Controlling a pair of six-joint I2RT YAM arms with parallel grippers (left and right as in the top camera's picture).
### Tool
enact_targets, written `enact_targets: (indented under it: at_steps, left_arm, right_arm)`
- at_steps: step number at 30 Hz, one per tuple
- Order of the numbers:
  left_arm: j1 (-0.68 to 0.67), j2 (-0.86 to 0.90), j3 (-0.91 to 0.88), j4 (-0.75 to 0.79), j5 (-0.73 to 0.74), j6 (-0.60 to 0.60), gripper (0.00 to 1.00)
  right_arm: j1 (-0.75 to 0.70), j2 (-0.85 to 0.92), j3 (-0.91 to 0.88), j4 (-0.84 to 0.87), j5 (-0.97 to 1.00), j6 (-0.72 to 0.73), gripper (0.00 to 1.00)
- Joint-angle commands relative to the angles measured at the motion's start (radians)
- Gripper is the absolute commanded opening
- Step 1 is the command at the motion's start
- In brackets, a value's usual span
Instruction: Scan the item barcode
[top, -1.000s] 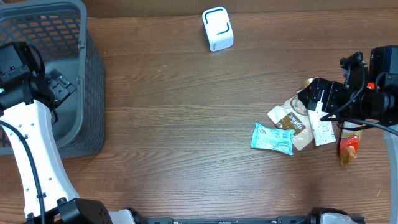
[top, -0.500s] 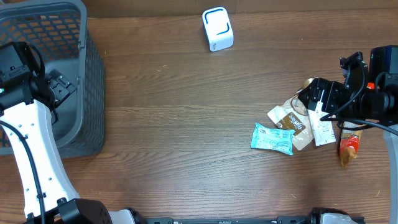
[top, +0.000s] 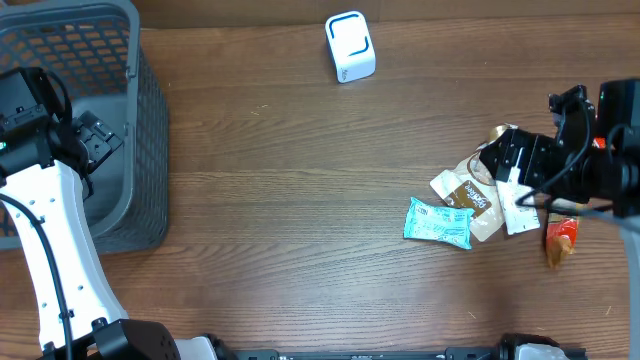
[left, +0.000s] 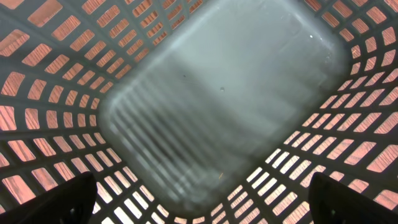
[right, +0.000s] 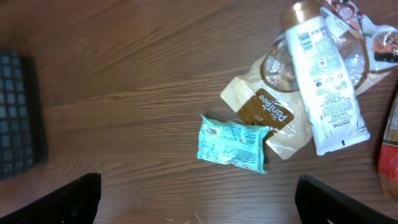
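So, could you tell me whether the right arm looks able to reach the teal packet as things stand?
Probably yes. The right gripper hangs open above the pile, and the teal packet lies at its edge with nothing on top; only one end meets the beige pouch.

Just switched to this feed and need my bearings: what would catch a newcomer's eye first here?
First, the heap of small goods at the right of the overhead view: a teal packet touching a brown pouch, with a white bottle lying partly over the pouch. Next, the white scanner box stands alone at the far edge, and the big grey basket fills the left corner.
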Motion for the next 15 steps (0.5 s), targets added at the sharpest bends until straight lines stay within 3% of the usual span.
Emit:
enact_targets:
  at_steps: [1,3,9,15]
  left_arm:
    - [-0.002,0.002,-0.004,0.000,0.008,-0.018,1.00]
    - [-0.002,0.002,-0.004,0.000,0.008,-0.018,1.00]
    - [-0.002,0.002,-0.004,0.000,0.008,-0.018,1.00]
    - [-0.002,0.002,-0.004,0.000,0.008,-0.018,1.00]
  right_arm:
    - [0.041,-0.096,0.026,0.005,-0.006,-0.008,1.00]
    - [0.073,-0.130,0.026,0.013,0.023,-0.012,1.00]
    - [0.185,-0.234,-0.027,0.126,0.352,-0.012,1.00]
    - [0.202,-0.348,-0.166,0.335,0.406,-0.012,1.00]
